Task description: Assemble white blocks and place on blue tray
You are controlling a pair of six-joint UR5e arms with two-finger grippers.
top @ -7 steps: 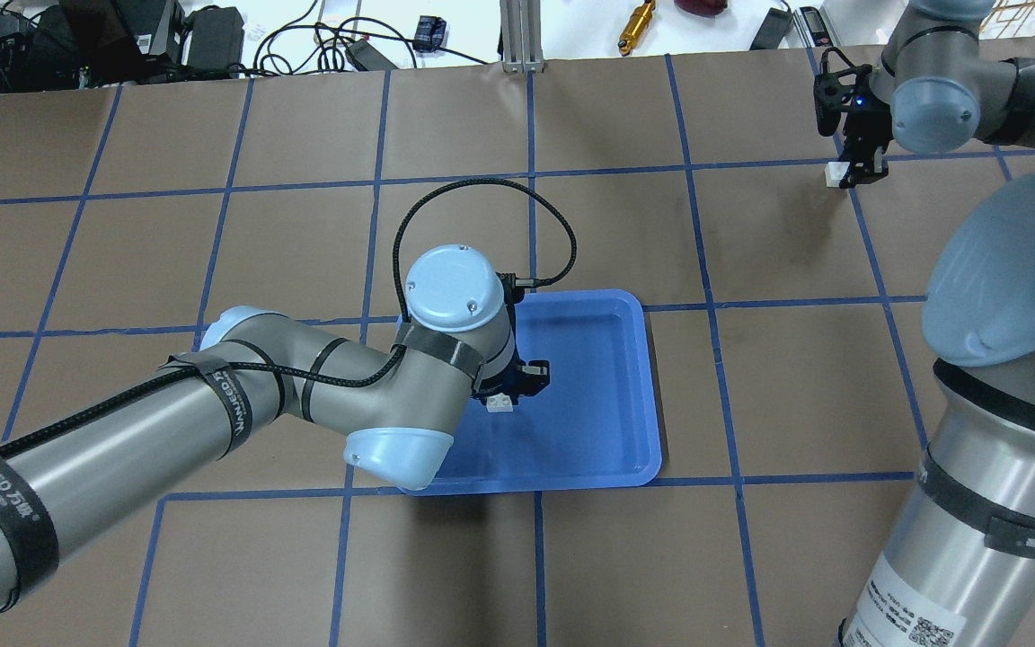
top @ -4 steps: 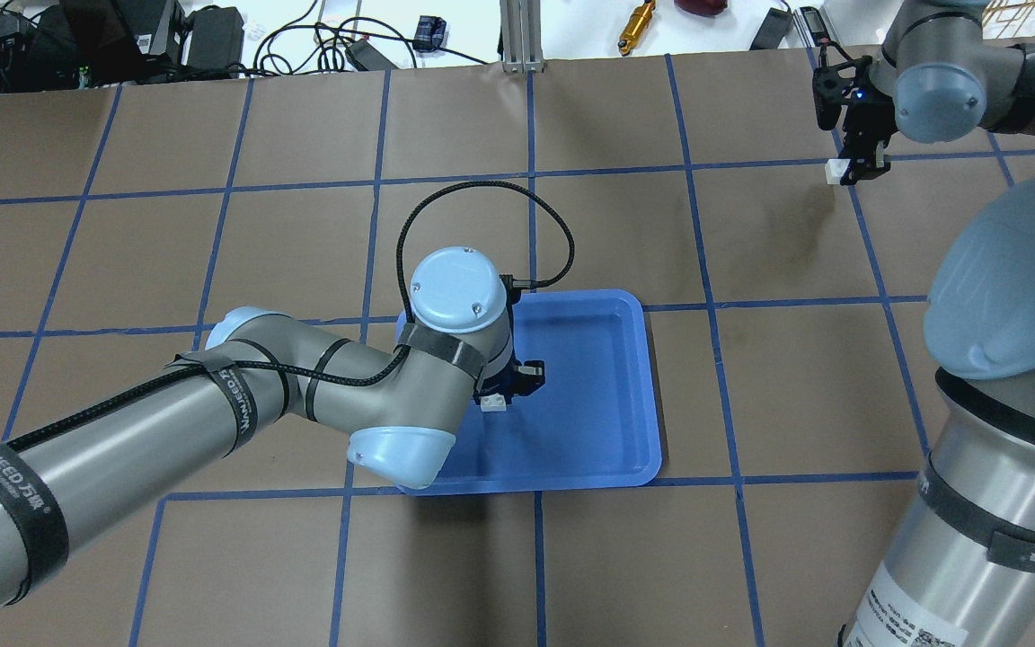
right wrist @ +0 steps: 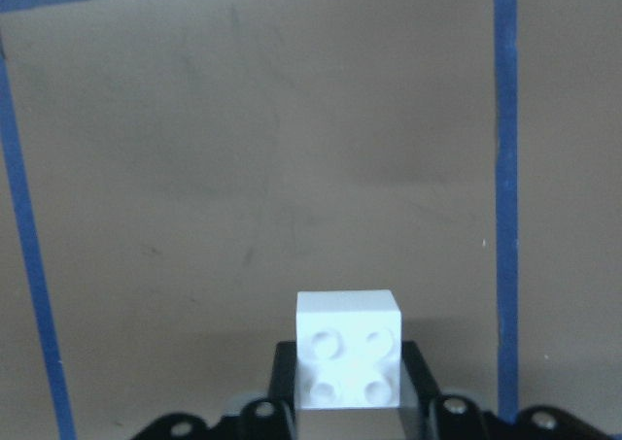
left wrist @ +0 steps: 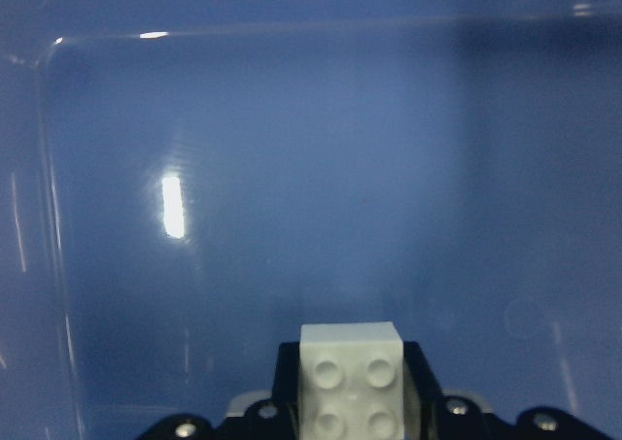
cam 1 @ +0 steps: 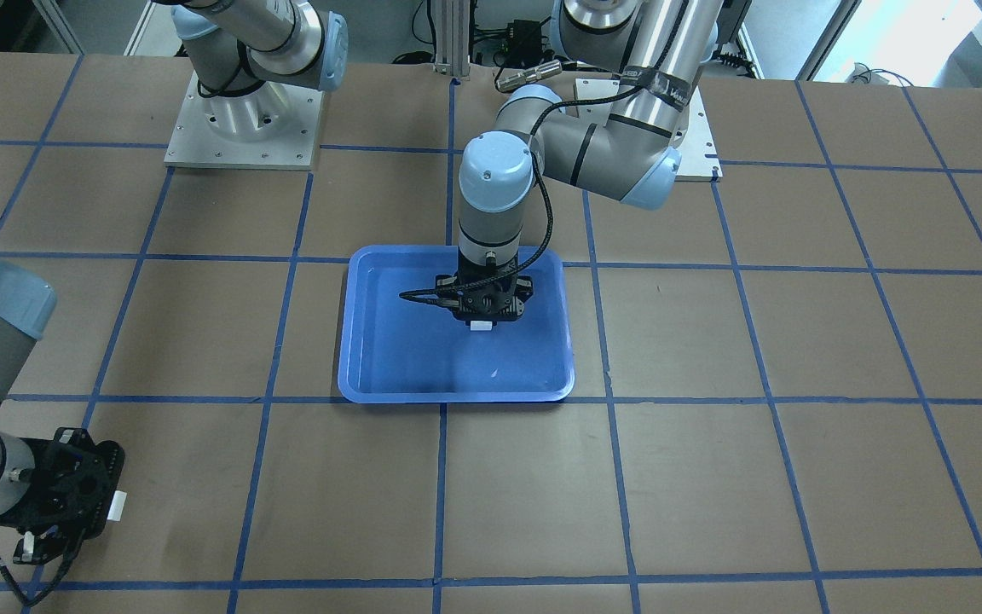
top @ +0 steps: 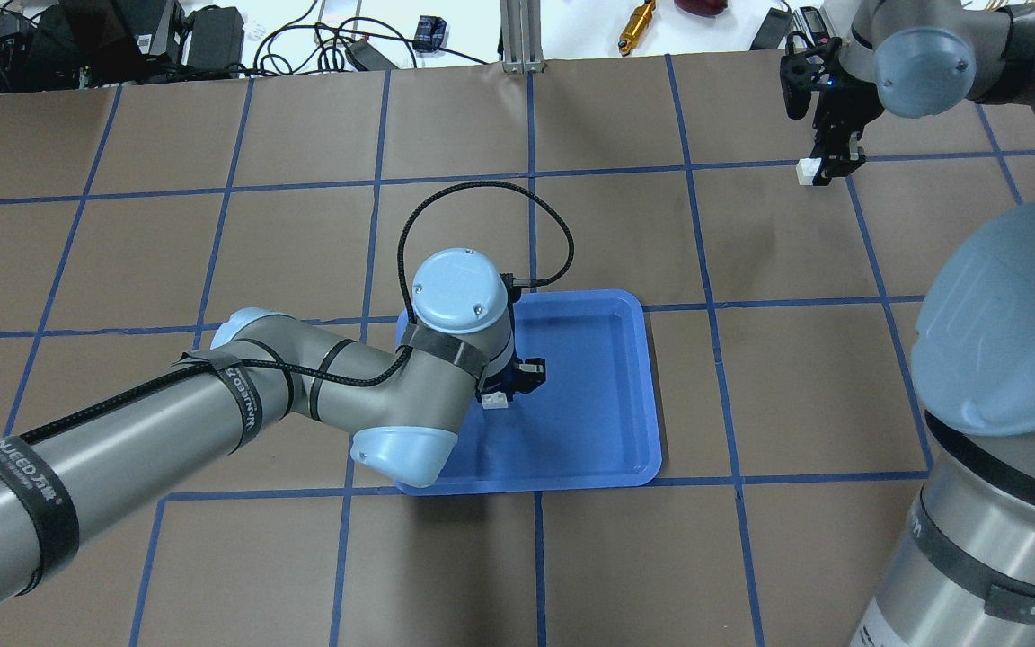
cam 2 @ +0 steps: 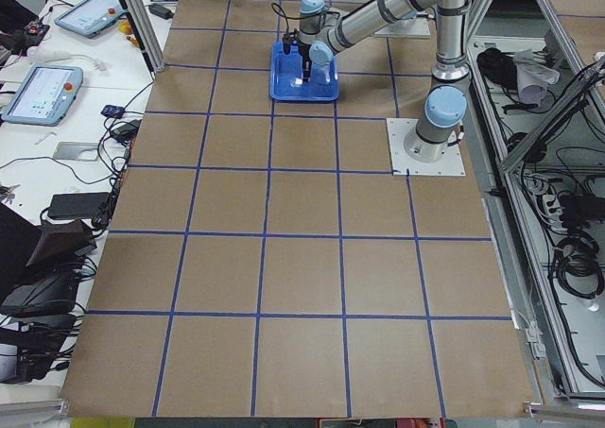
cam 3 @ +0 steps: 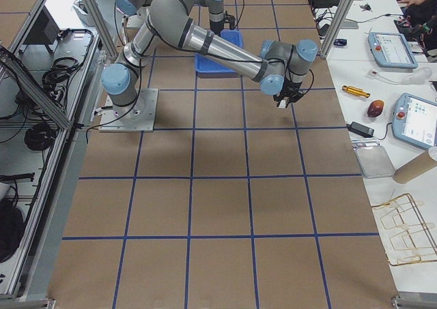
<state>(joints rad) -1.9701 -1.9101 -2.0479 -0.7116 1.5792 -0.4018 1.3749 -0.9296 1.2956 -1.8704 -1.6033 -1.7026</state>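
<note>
My left gripper [top: 501, 399] is shut on a white block [top: 496, 401] and holds it over the blue tray [top: 612, 449], near the tray's middle. The block shows in the left wrist view [left wrist: 351, 374] with its studs toward the camera, and in the front view [cam 1: 481, 326]. My right gripper [top: 816, 172] is shut on the other white block [top: 807, 171] and holds it above the bare table at the far right. That block shows in the right wrist view [right wrist: 348, 360] and in the front view [cam 1: 118, 506].
The table is brown with a grid of blue tape lines [top: 531, 175]. Cables, a brass tool [top: 635, 27] and electronics lie beyond the far edge. The left arm's forearm [top: 212, 413] stretches over the table's left half, its elbow over the tray's left rim.
My right gripper has moved left and slightly farther away with its white block. My left gripper with its block has stayed nearly still over the tray.
</note>
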